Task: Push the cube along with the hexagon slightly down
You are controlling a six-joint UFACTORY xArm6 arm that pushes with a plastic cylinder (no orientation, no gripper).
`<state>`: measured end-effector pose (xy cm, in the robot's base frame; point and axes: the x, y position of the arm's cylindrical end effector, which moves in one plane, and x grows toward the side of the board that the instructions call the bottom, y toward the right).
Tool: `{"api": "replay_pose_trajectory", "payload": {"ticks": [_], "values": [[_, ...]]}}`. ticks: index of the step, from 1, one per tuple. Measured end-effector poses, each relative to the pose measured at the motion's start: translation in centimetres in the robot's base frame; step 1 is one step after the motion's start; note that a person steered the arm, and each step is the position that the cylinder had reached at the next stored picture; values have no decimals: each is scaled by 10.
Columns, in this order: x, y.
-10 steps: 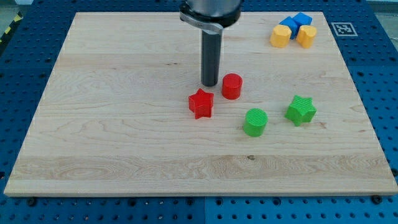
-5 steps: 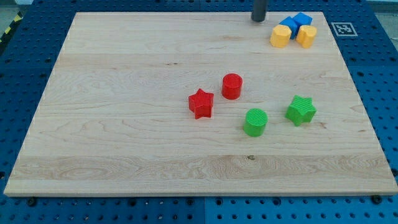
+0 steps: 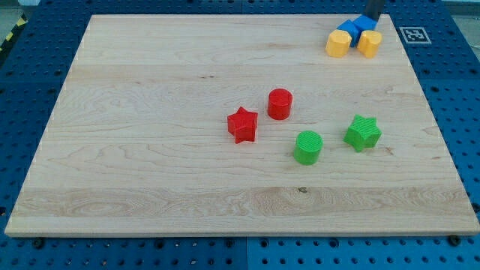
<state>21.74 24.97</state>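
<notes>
We're up at the view's top right now, and my tip (image 3: 373, 18) sits right on the far side of the blue cube (image 3: 367, 24), touching or nearly so (its upper part runs out of frame). No pincer on this rig, just a plain rod, so nothing to spread or pinch. The cluster: blue cube, a second blue block (image 3: 346, 31) to its left, shape hard to tell, w/ a yellow hexagon (image 3: 369, 43) just below that second block and a rounded yellow piece just below the cube. All four look packed together, touching. These blocks look small, stiff and light, prob. slide easily on the wooden board (image 3: 150, 112), so we'd push flat on the cube's top face, centred, or it'll twist off the rounded yellow piece. Red and green blocks sit well apart, mid-board.
</notes>
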Motion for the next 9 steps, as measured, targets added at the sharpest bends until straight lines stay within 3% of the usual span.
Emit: {"api": "replay_pose_trajectory", "payload": {"ticks": [5, 9], "values": [[31, -71], [109, -65]]}}
